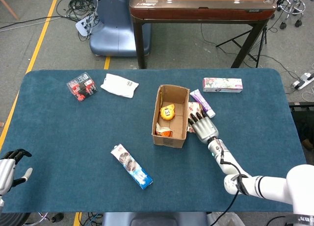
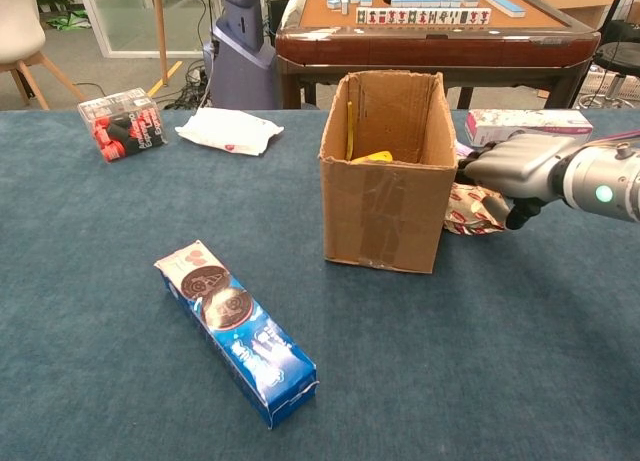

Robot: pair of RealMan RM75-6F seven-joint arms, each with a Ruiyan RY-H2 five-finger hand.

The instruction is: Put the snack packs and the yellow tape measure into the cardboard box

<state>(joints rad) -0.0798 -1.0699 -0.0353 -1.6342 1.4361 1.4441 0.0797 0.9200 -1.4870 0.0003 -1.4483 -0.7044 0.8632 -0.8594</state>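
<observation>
Now we are seeing the cardboard box [image 1: 170, 115] standing mid-table, the yellow tape measure [image 1: 167, 112] lying inside. Our right hand [image 1: 202, 127] is pressing spread fingers [image 1: 194, 119] onto a snack pack [image 2: 470, 207] beside it; the left hand [image 1: 10, 169] is idling open.

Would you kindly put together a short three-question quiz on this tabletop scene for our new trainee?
1. True or false: the yellow tape measure already lies inside the cardboard box.
2. Which hand is over the red-patterned snack pack beside the box? A) left B) right
3. Fill in: the blue cookie pack lies on the ____.

Key: 1. True. 2. B, the right hand; the left hand sits at the table's near-left edge. 3. Table, outside the box.
</observation>
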